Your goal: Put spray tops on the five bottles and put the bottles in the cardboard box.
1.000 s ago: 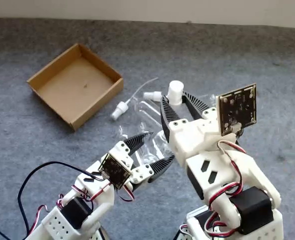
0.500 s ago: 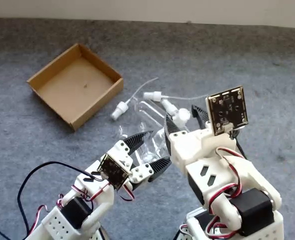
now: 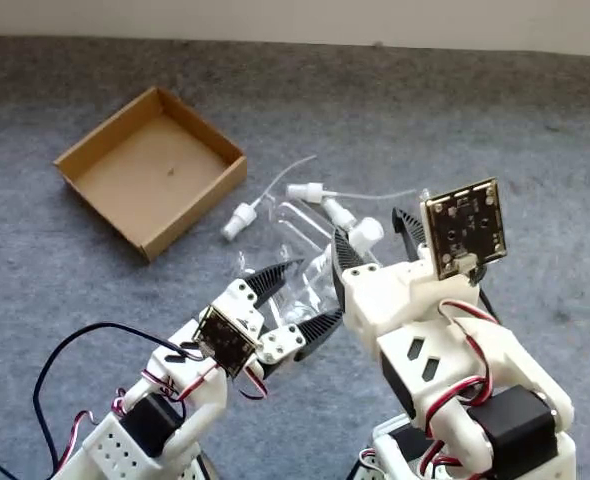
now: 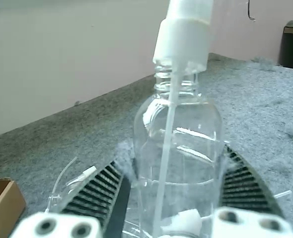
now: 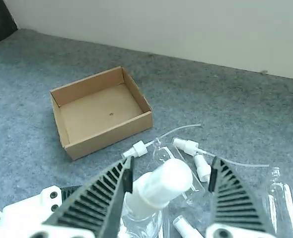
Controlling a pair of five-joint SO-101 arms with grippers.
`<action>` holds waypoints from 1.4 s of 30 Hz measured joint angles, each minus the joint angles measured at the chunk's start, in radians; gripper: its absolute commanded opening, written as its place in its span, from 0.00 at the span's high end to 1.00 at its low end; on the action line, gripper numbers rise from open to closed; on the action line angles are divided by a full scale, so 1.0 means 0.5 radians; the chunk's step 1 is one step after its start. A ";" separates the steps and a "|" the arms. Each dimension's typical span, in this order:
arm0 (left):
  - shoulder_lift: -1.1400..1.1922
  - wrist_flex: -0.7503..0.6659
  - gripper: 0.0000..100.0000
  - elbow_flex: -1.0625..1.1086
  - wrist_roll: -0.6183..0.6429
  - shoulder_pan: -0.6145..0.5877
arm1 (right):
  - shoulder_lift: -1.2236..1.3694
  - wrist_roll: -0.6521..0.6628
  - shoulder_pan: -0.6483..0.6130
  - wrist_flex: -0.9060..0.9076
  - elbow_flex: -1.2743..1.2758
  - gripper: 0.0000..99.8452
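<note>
Grey counter [image 3: 475,110] with the cardboard box [image 3: 150,170] off to the far left. Left hand [image 3: 310,295] pinches a clear bottle [image 4: 179,148] upright, right hand [image 5: 172,163] spread around the spray top [image 5: 161,186] on its neck, loose spray tops [image 3: 240,220] lying near the box

The high view looks down from above and behind the arms [image 3: 445,340], across the counter [image 3: 495,130] to the far wall [image 3: 275,18]. The left wrist view sits close behind the left gripper [image 4: 174,171], facing nearly level along a bottle [image 4: 179,144]. The right wrist view tilts down past the right gripper [image 5: 171,166]. It shares the box [image 5: 109,136] and loose spray tops [image 5: 186,145] with the high view.
</note>
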 measured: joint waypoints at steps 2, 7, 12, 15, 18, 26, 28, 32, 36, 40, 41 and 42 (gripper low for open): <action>0.000 0.000 0.85 -0.021 0.000 -0.077 | 0.000 0.000 0.003 0.000 -0.104 0.78; -0.003 0.000 0.85 -0.037 0.000 -0.273 | -0.025 0.000 0.209 0.000 -0.331 0.84; -0.003 0.000 0.85 -0.037 0.000 -0.264 | -0.021 0.000 0.420 -0.015 -0.285 0.99; -0.003 0.000 0.85 -0.037 0.000 -0.270 | -0.025 0.000 0.427 -0.169 -0.095 0.99; -0.003 0.000 0.85 -0.037 0.000 -0.196 | -0.021 0.000 0.439 -0.390 0.212 1.00; -0.003 0.000 0.85 -0.037 0.000 -0.098 | 0.006 0.000 0.439 -0.740 0.844 1.00; -0.003 0.000 0.85 -0.037 0.000 -0.092 | 0.006 0.000 0.439 -0.749 0.850 1.00; -0.003 0.000 0.85 -0.037 0.000 -0.086 | 0.006 0.000 0.436 -0.749 0.850 1.00; -0.003 0.000 0.85 -0.037 0.000 -0.086 | 0.006 0.000 0.362 -0.749 0.841 1.00; -0.003 0.000 0.85 -0.037 0.003 -0.086 | 0.006 0.000 0.270 -0.749 0.770 1.00; -0.003 0.000 0.85 -0.037 0.003 -0.086 | 0.006 0.000 0.264 -0.749 0.761 1.00; -0.003 0.000 0.85 -0.037 0.003 -0.086 | 0.006 0.000 0.258 -0.749 0.758 1.00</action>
